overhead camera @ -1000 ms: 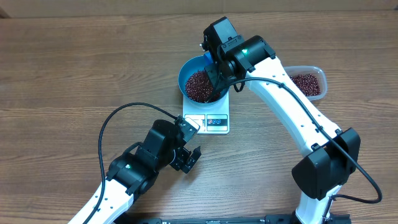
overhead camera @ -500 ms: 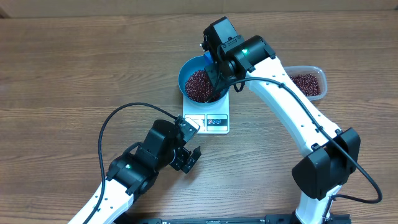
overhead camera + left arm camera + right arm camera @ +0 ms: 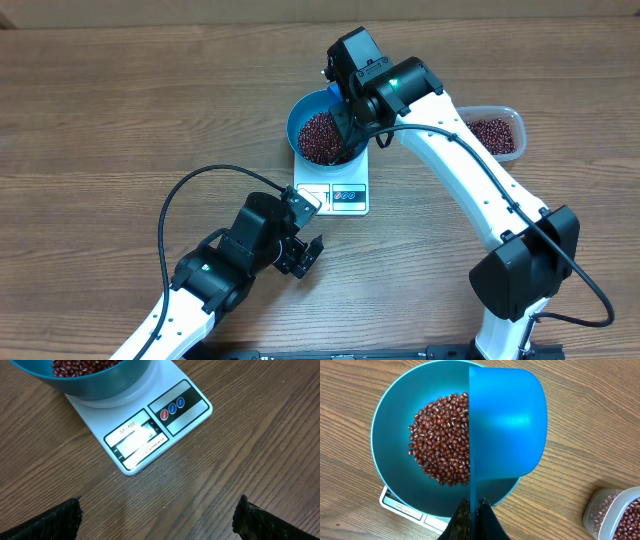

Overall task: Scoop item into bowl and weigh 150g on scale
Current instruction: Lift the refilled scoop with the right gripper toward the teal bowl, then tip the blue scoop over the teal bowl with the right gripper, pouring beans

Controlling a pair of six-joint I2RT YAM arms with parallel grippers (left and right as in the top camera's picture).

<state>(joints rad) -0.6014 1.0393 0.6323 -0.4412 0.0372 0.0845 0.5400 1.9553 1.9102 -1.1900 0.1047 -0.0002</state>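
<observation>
Overhead view: the right claw (image 3: 474, 510) is pinched tight on the handle of the blue scoop (image 3: 507, 425), which hangs over the bowl (image 3: 395, 460). Inside it, the beans (image 3: 442, 435) are heaped up, and the bowl sits on the scale (image 3: 150, 435), toward the table's (image 3: 120, 120) far edge. Meanwhile the left claw (image 3: 306, 256) gapes wide, holding nothing, on the scale's near side.

left pincer (image 3: 303, 256) spread wide; right pincer (image 3: 475, 510) clamped, pointing down.

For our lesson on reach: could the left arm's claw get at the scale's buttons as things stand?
Probably yes: the open left claw faces the scale with nothing between, and the blue bowl leaves the buttons uncovered.
</observation>
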